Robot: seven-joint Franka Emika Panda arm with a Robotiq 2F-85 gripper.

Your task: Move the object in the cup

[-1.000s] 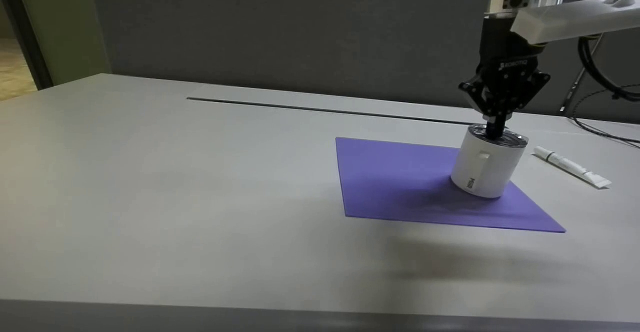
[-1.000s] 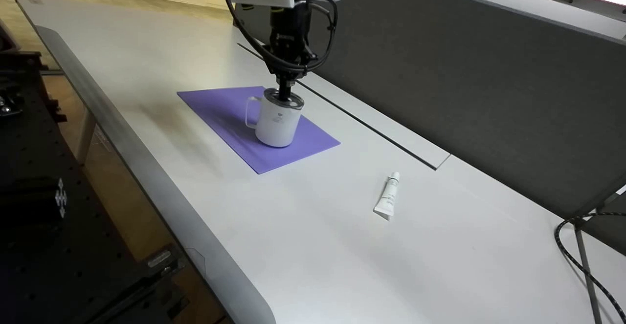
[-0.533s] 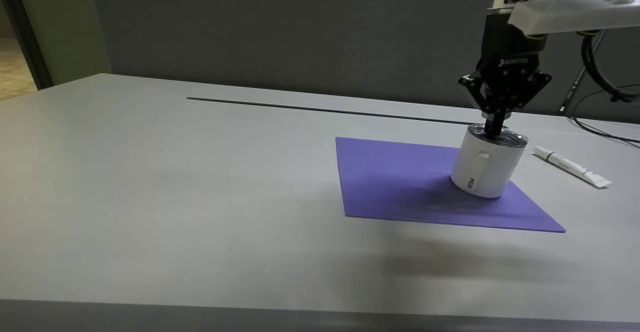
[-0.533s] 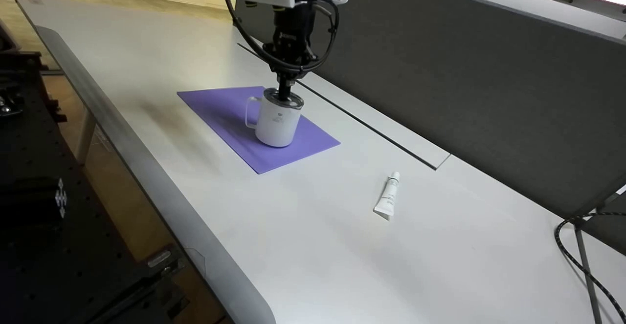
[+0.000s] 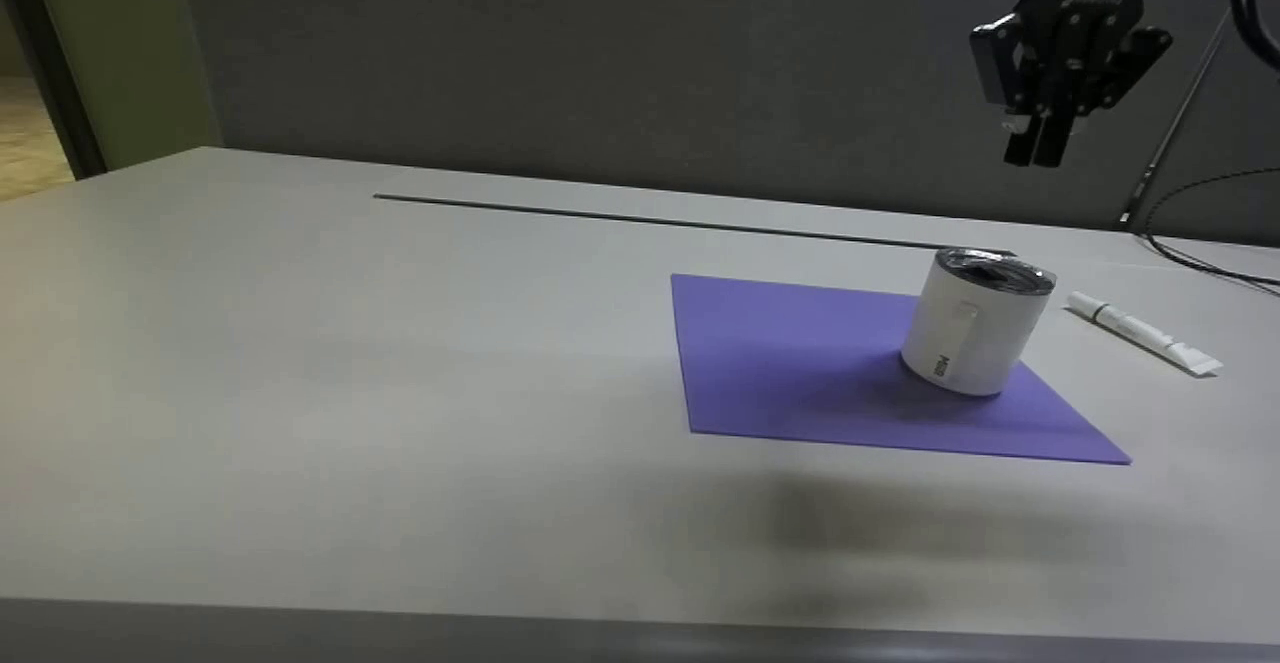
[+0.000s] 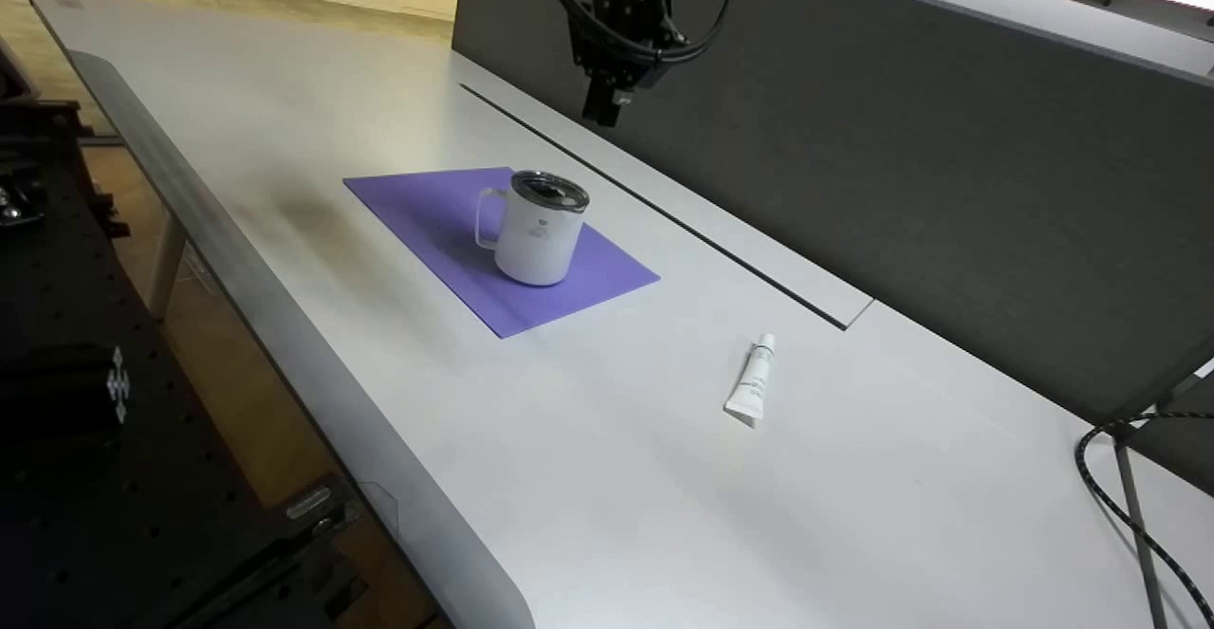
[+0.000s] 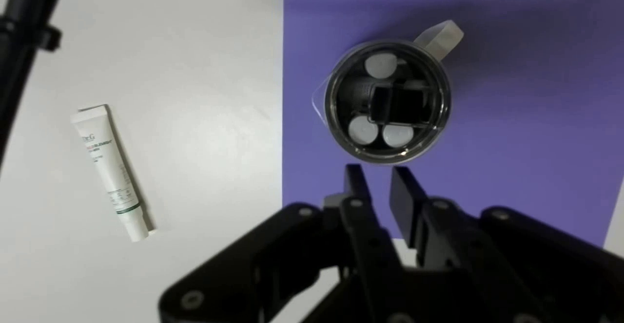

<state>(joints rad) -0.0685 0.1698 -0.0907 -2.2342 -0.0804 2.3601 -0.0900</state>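
Note:
The white cup (image 5: 965, 343) stands upright on the purple mat, with a handle, a dark rim and a small dark mark; it also shows in an exterior view (image 6: 538, 242). In the wrist view, its lidded top (image 7: 387, 157) shows several white round shapes and a black rectangular shape inside the rim; I cannot tell how deep they lie. My gripper (image 5: 1034, 148) is above and behind the cup, clear of it, also seen in an exterior view (image 6: 601, 109). In the wrist view, its fingertips (image 7: 378, 172) are a small gap apart with nothing between them.
The flat purple mat (image 5: 770, 363) lies under the cup. A white tube (image 7: 111, 172) lies on the table beside the mat, seen in both exterior views (image 5: 1140, 333) (image 6: 752, 380). A grey partition (image 6: 901, 183) borders the table. A black cable (image 6: 1129, 506) runs near its end.
My gripper has risen out of the cup's top and moved back, away from the cup. Its fingers are now slightly apart. The cup, mat and tube have not moved.

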